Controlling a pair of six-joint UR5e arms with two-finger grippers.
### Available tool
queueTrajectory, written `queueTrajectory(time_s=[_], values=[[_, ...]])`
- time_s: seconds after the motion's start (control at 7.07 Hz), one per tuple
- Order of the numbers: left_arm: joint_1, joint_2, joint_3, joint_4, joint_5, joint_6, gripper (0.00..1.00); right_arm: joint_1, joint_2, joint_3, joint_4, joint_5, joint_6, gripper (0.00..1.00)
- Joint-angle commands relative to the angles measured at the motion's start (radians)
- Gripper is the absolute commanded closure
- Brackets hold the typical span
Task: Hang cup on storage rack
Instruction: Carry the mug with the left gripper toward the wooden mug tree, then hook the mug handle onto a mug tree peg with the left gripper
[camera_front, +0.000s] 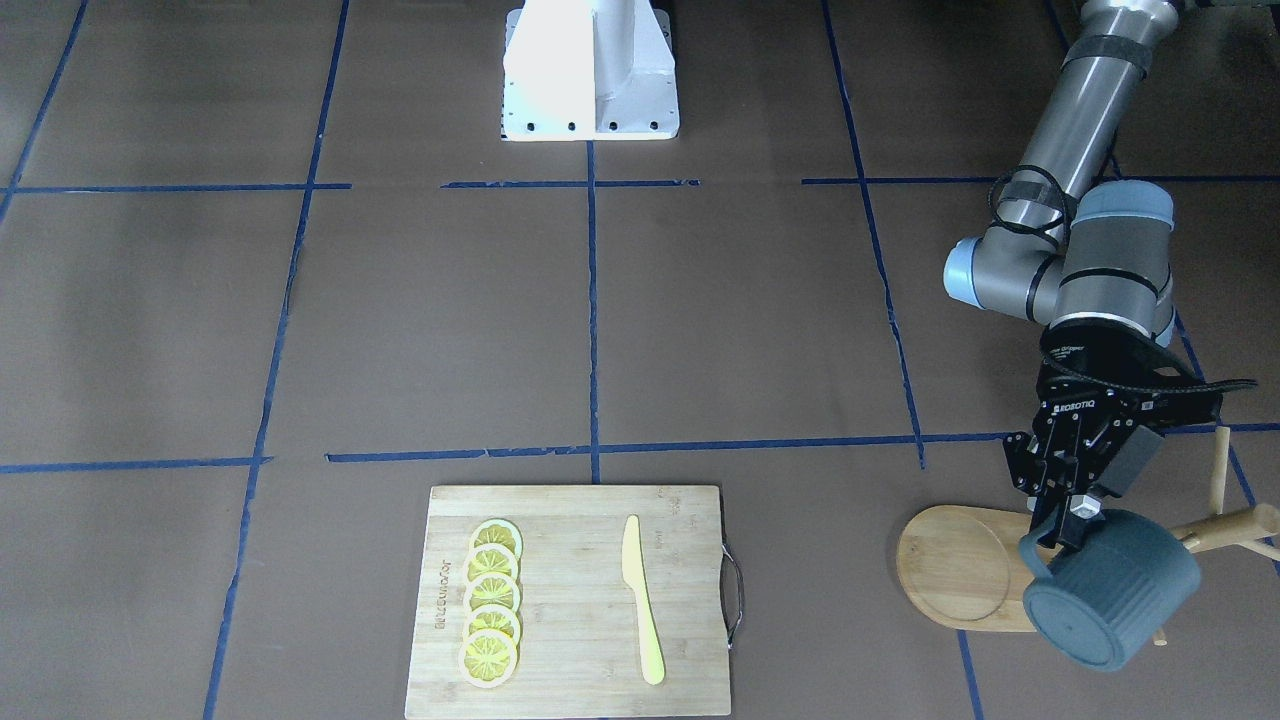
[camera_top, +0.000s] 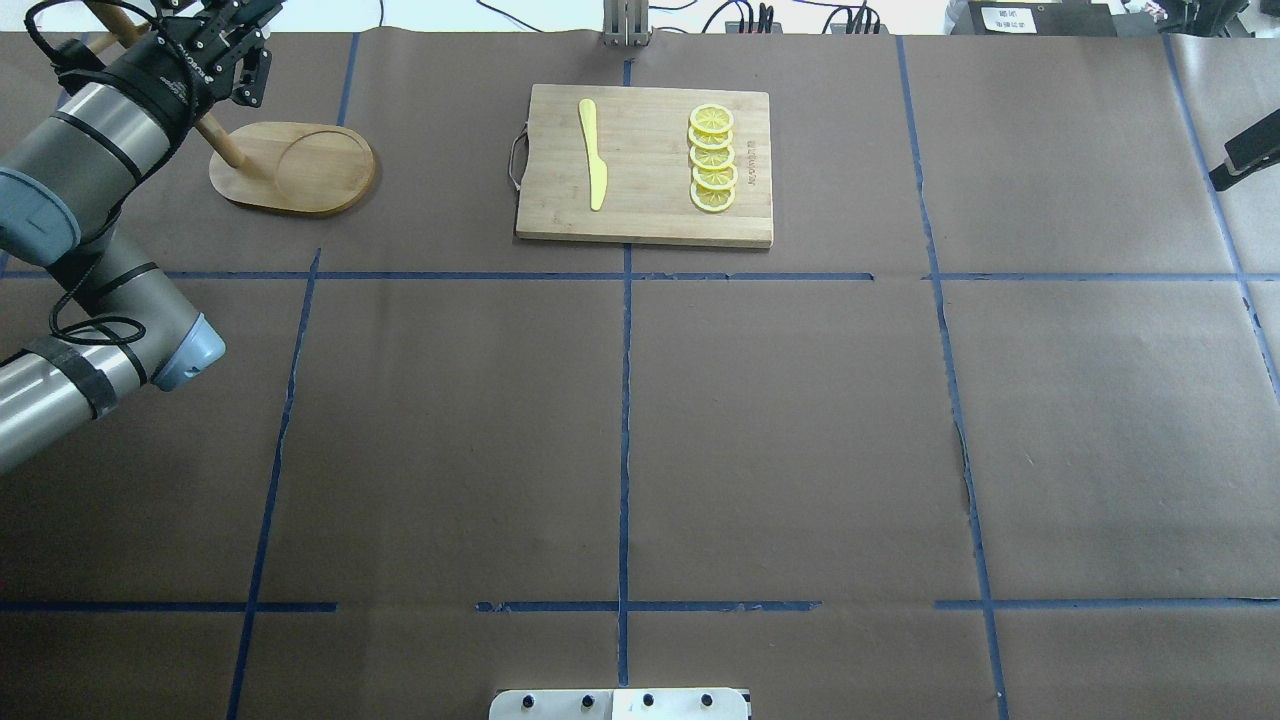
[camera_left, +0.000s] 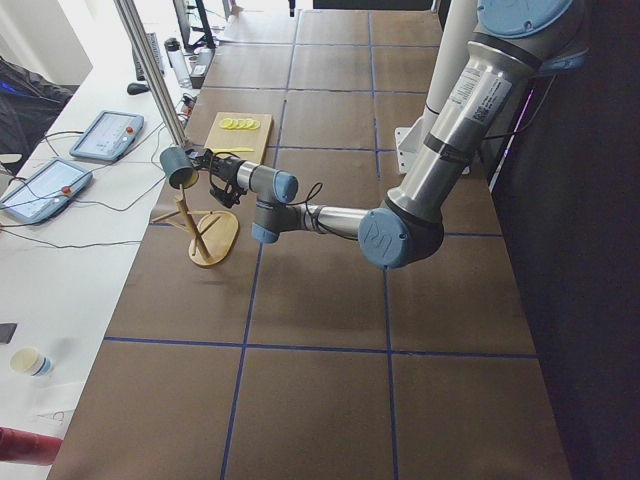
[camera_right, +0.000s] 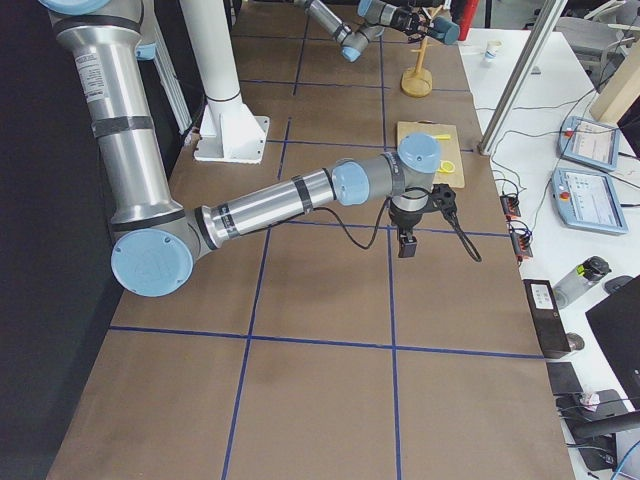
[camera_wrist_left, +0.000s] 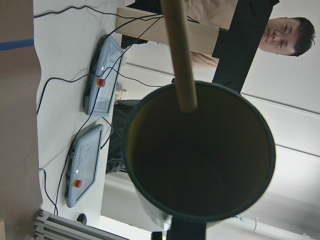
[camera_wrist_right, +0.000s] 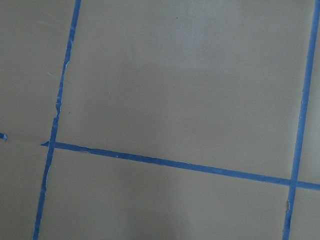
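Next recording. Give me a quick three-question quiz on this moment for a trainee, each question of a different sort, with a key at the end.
1. Multiple choice: which gripper holds the cup? A) the left B) the right C) neither
2. Count: how many lemon slices lie on the cutting board?
3. True or false: the cup stands on the cutting board.

Key
1. A: the left gripper is closed on the cup and holds it in the air over the rack.
2. Five, in one row.
3. False.
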Motion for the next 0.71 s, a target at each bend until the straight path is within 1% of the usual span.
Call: queueTrajectory(time_s=[0.0, 0.14, 0.42, 0.57], values=[[-0.006, 0.013, 0.0, -0.002, -0.003, -0.046, 1.0, 0.0, -0.001, -0.001, 0.0, 0.0, 0.0, 0.0], [-0.006, 0.022, 0.002, -0.007, -0.004, -0.054, 1.0, 0.0, -0.001, -0.005, 0.0, -0.001, 0.0, 0.0], [-0.006, 0.048, -0.003, -0.057, 0.0, -0.152, 1.0, 0.0, -0.003, -0.007, 0.0, -0.001, -0.002, 0.0], [-0.006, 0.048, -0.005, -0.06, 0.0, -0.192, 1.0, 0.0, -0.003, -0.007, 0.0, -0.001, 0.0, 0.0]])
